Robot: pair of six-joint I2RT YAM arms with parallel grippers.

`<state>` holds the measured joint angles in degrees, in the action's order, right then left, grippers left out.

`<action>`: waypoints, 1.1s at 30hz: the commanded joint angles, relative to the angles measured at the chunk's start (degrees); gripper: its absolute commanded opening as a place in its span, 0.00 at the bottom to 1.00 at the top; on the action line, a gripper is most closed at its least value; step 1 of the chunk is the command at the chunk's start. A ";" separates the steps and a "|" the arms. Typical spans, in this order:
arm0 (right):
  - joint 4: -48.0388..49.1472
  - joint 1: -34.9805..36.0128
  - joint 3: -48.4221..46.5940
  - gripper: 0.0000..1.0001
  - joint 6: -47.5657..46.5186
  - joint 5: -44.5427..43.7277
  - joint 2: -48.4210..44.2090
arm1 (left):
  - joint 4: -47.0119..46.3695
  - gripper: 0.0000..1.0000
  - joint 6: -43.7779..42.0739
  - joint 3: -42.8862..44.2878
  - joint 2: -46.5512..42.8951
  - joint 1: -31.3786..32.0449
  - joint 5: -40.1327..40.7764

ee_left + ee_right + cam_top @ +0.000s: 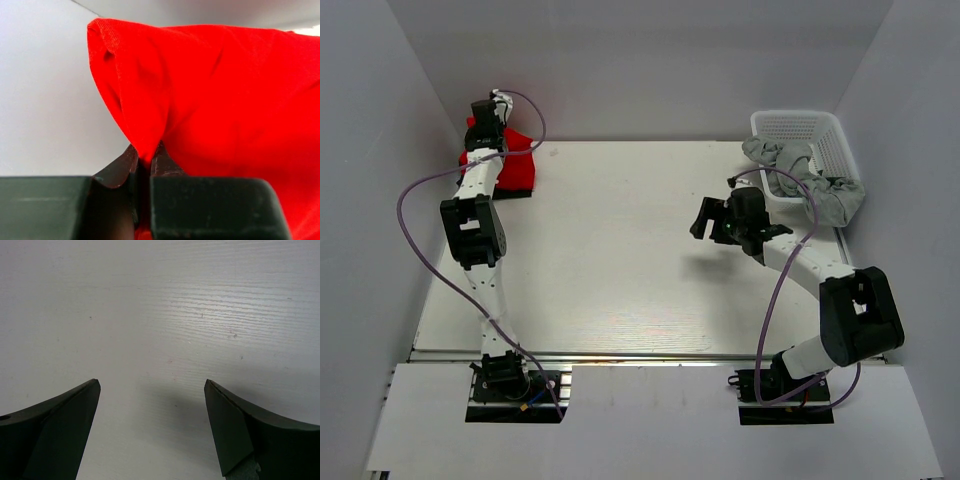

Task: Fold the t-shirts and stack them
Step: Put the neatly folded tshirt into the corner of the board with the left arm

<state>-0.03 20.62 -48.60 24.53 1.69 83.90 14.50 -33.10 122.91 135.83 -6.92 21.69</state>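
Note:
The bright red t-shirt (512, 168) lies bunched at the table's far left corner. A thin dark edge (513, 193) shows under its near side; I cannot tell whether that is the black t-shirt. My left gripper (486, 138) is over the red pile, close to the back wall. In the left wrist view the red t-shirt (225, 95) fills much of the frame and my left gripper (146, 161) is shut on a pinched fold of it. My right gripper (710, 218) hovers over bare table right of centre. In its wrist view the right gripper (152, 385) is open with nothing between the fingers.
A white lattice basket (825, 135) stands at the far right corner with grey cloth (815, 185) spilling over its near rim. White walls close in the table on the left, back and right. The right arm's purple cable (775, 290) loops above the table.

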 commanded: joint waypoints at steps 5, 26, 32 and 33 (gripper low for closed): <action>0.12 -0.06 -4.13 0.90 0.43 1.56 2.06 | -8.25 0.08 -0.99 3.38 2.50 -1.87 1.77; 3.28 0.21 -1.50 0.90 0.87 6.31 0.49 | 4.89 1.00 21.99 1.81 -6.62 -0.20 -17.17; 2.67 -0.06 1.40 0.90 -1.15 2.70 -4.17 | 6.79 1.00 31.25 -10.82 -19.94 5.50 -24.15; 2.84 0.03 2.79 0.90 -1.42 2.00 -5.92 | 5.11 1.00 33.95 -19.20 -22.77 8.47 -21.80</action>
<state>1.10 20.64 -47.81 24.73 5.87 81.89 19.70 -7.46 113.95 125.08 -4.71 3.55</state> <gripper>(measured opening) 0.904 0.991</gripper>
